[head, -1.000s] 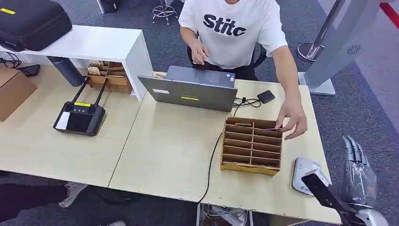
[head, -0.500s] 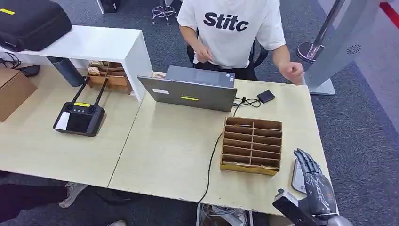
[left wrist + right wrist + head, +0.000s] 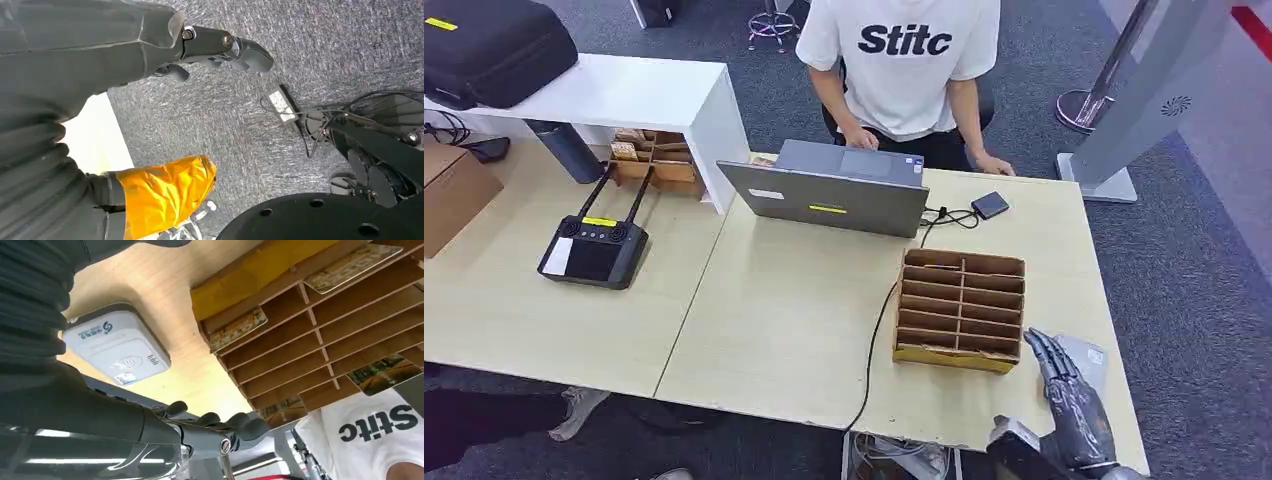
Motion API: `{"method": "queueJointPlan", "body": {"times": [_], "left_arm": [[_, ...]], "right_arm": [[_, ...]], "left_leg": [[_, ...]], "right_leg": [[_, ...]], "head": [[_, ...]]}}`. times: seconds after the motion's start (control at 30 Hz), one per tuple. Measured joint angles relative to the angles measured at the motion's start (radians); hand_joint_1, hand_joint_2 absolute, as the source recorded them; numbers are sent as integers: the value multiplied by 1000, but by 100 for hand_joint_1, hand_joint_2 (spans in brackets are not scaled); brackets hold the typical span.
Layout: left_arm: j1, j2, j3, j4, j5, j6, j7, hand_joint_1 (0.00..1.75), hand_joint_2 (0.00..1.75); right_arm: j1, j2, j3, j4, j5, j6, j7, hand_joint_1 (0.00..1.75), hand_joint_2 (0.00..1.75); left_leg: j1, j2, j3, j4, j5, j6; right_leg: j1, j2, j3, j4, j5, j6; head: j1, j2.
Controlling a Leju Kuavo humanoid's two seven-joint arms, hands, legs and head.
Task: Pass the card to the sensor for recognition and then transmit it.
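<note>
The person's white shirt (image 3: 902, 60) reads "Stitc"; the right hand (image 3: 1067, 398) hovers over the card reader (image 3: 116, 346) beside the wooden organizer (image 3: 960, 309), fingers extended, holding nothing.

Open laptop (image 3: 839, 190) before seated person (image 3: 902, 70); remote controller (image 3: 592, 250), black case (image 3: 494, 45)

An office or reception-desk setting, judging by the grey carpet tile floor (image 3: 1194, 260) and pale wood-topped desks (image 3: 784, 320) pushed together. Furnished with an open laptop (image 3: 834, 190) facing a seated person (image 3: 904, 70), a wooden pigeonhole card rack (image 3: 961, 310), a white card reader (image 3: 117, 347) on the desk, and a handheld controller with antennas (image 3: 592, 248). Backed by a white shelf unit (image 3: 624, 95) carrying a black equipment case (image 3: 494, 45), with a cardboard box (image 3: 454, 195) on the desk and a stanchion base (image 3: 1084, 105) on the floor.
</note>
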Motion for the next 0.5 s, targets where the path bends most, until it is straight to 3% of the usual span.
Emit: {"method": "queueJointPlan", "body": {"times": [0.5], "left_arm": [[0, 2, 0, 0, 0, -5, 2, 0, 175]], "right_arm": [[-41, 0, 58, 11, 26, -4, -9, 0, 175]], "left_leg": [[0, 1, 0, 0, 0, 0]], "right_leg": [[0, 1, 0, 0, 0, 0]], "head": [[0, 0]]}}
